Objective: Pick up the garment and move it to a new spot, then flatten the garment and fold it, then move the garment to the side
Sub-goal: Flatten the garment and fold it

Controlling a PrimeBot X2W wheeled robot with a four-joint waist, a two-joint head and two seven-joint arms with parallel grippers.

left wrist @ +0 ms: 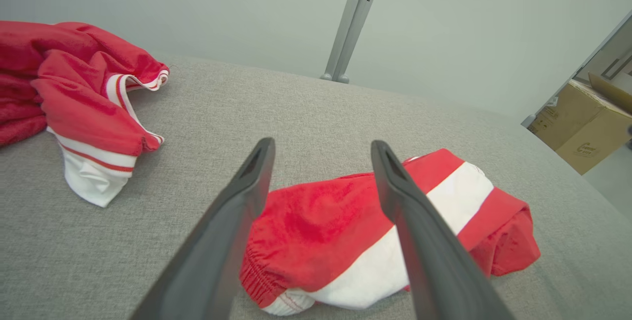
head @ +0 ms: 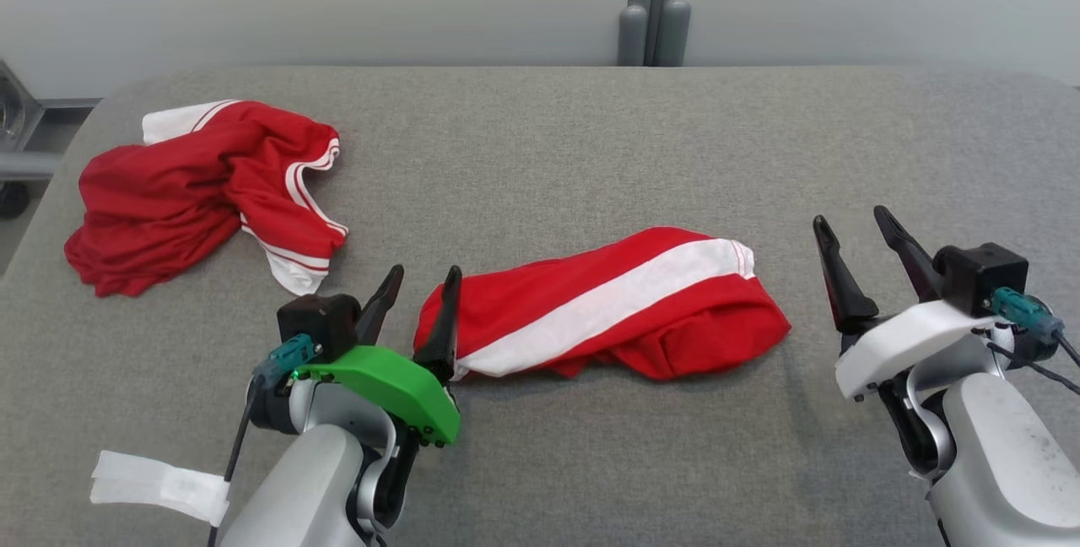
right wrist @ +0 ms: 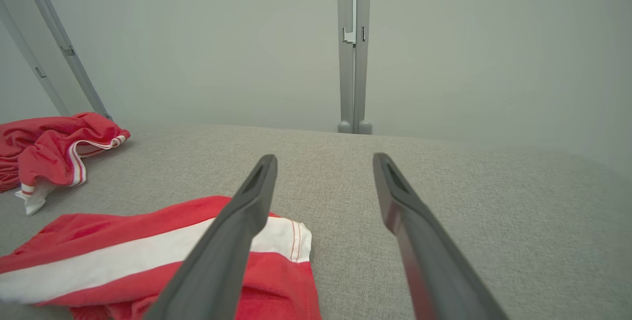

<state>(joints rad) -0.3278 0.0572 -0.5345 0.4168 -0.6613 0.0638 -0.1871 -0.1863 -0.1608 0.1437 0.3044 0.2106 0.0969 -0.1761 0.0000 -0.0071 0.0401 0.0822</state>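
Note:
A red garment with a broad white stripe (head: 607,311) lies bunched in the middle of the grey table (head: 548,150); it also shows as the red garment (left wrist: 335,231) and the red garment (right wrist: 148,256) in the wrist views. My left gripper (head: 419,284) is open at its left end, the right finger above the cloth edge, nothing gripped. My left gripper (left wrist: 321,149) looks over the elastic waistband. My right gripper (head: 852,224) stands open a short way right of the garment, empty, and my right gripper (right wrist: 323,162) points past its white hem.
A second crumpled red and white garment (head: 202,192) lies at the table's far left. A white strip of tape (head: 160,484) sits near my left forearm. A cardboard box (left wrist: 582,127) stands on the floor beyond the table. A grey post (head: 654,15) rises behind the table.

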